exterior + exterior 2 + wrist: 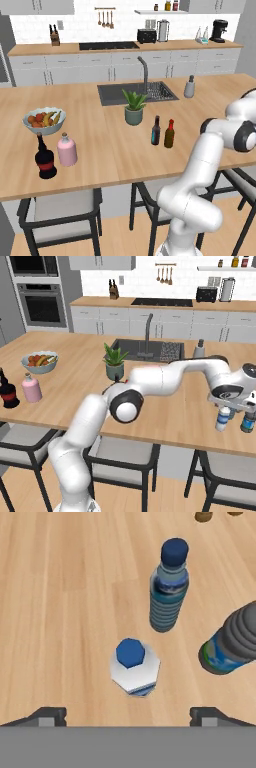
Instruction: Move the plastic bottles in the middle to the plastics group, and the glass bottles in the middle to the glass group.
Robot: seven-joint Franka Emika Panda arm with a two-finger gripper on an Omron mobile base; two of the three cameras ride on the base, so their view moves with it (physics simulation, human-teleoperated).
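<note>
Left base view: a long wooden bench (100, 150) with a sink (137, 93) at 12 o'clock. At 9 o'clock of the picture a fruit bowl (44, 120); just below it, toward 8 o'clock, the black bottle (45, 159) with red label and the pink bottle (66, 150), upright, side by side. In the middle a potted plant (134, 108). At 4 o'clock of the plant, the dark glass bottle (156, 131) and the amber glass bottle (169, 134), upright, close together, well apart from the black and pink pair.

Right base view: white arm stretched toward 3 o'clock, end effector (229, 407) pointing down over the near bench edge. Directly beneath it the small plastic bottle (223, 419), upright on the bench. Just beside, at its 3 o'clock, the grey ribbed bottle (247, 422).

Hand view: looking down on the small plastic bottle (134, 671), whitish with a blue cap, standing free near the centre. Teal-blue bottle (169, 587) at its 1 o'clock, a grey ribbed bottle (232, 643) at 3 o'clock. End effector (129, 718) released: finger tips (47, 716) spread wide at 7 and 5 o'clock, grasping nothing, not touching the bottle.
</note>
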